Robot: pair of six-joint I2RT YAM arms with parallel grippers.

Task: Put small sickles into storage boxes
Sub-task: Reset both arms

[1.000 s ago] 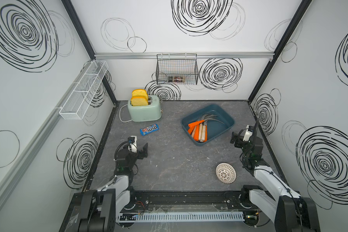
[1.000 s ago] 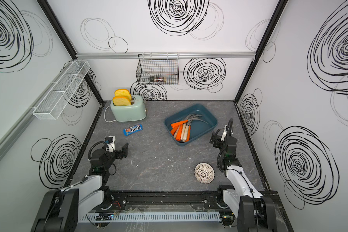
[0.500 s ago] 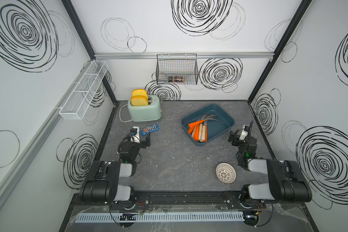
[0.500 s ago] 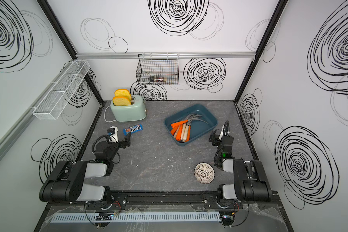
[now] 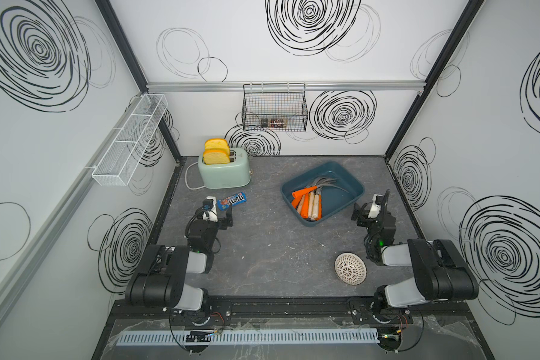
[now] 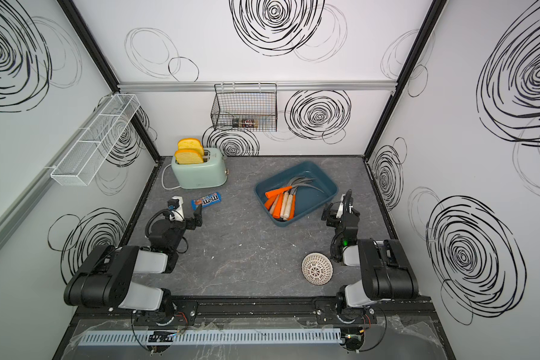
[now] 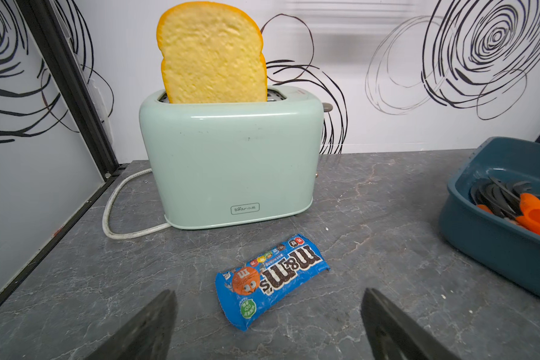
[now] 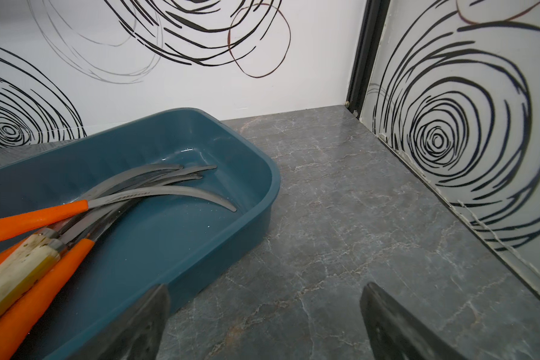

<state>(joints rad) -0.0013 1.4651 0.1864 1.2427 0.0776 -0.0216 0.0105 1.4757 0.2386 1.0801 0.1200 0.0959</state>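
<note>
Sickles (image 5: 307, 204) with orange or pale wooden handles and curved grey blades lie in the teal tray (image 5: 340, 194); left gripper (image 7: 268, 293) and right gripper (image 8: 265, 286) gape wide, empty.

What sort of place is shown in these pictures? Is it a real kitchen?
Most likely a robot test booth dressed as a kitchen counter. White wall panels with black swirls enclose the grey tabletop, two robot arms stand at its front edge, and a mint toaster holds bread slices.

I've got the dark teal storage box (image 5: 340, 197) right of centre in a top view, sitting askew. The small sickles (image 5: 307, 202) lie bundled inside it, with orange and pale wooden handles at lower left and grey blades fanning to the upper right.
</note>
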